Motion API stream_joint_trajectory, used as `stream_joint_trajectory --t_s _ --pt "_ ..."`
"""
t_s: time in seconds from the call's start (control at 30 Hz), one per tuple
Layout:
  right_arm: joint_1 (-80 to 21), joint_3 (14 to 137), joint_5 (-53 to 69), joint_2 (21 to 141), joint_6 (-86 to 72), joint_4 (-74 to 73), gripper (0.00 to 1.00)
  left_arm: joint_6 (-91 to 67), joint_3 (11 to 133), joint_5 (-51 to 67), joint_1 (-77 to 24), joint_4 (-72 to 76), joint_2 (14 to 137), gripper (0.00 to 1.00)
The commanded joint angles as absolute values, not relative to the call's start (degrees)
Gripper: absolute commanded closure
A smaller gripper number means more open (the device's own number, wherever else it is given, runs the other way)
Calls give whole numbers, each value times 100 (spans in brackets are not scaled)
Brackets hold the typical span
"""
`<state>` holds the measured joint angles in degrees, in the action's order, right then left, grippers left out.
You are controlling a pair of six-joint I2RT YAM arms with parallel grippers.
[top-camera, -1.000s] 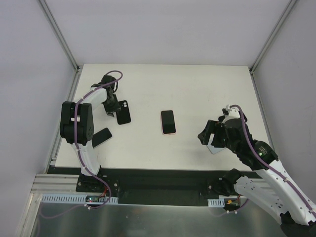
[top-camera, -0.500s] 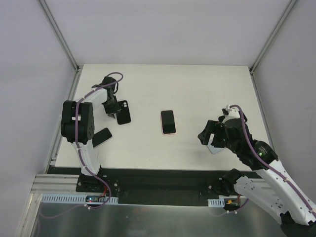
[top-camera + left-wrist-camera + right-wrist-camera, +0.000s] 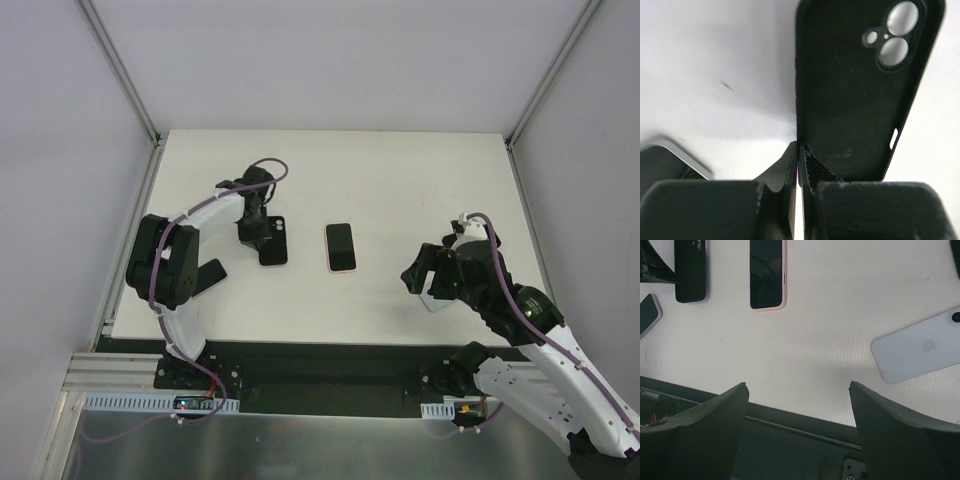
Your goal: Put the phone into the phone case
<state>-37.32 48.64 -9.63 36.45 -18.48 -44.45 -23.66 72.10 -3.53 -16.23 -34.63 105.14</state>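
Note:
The black phone case [image 3: 271,241] lies open side up left of centre, camera holes at its far end. My left gripper [image 3: 250,226] is shut on the case's left wall; in the left wrist view the fingertips [image 3: 800,150] pinch the edge of the case [image 3: 855,90]. A phone with a dark screen and pink rim [image 3: 341,247] lies face up just right of the case, also seen in the right wrist view [image 3: 767,272]. My right gripper [image 3: 425,275] is open and empty, hovering near the table's front right, jaws wide apart [image 3: 797,390].
A pale blue phone [image 3: 437,296] lies face down under my right gripper, clear in the right wrist view [image 3: 917,347]. A dark phone with a silver rim [image 3: 207,277] lies at the left near the left arm. White walls and rails bound the table.
My left gripper has dragged the black case to the right, closer to the pink-rimmed phone. The right arm has not moved.

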Motion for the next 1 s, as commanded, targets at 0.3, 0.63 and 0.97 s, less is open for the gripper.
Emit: stream_joint_trajectory --t_s 0.3,0.63,0.97 --pt "-3709 4852 -905 3525 -1977 -4342 16 -3752 6004 -405 -3094 -3649 9089 100" --pt "-3718 4843 -835 3428 -1969 -4333 16 -3210 5730 -202 -3120 -3445 8703 27" --pt "-3718 4729 -879 3138 -1872 -4412 15 446 6907 469 -1645 -5282 8086 14"
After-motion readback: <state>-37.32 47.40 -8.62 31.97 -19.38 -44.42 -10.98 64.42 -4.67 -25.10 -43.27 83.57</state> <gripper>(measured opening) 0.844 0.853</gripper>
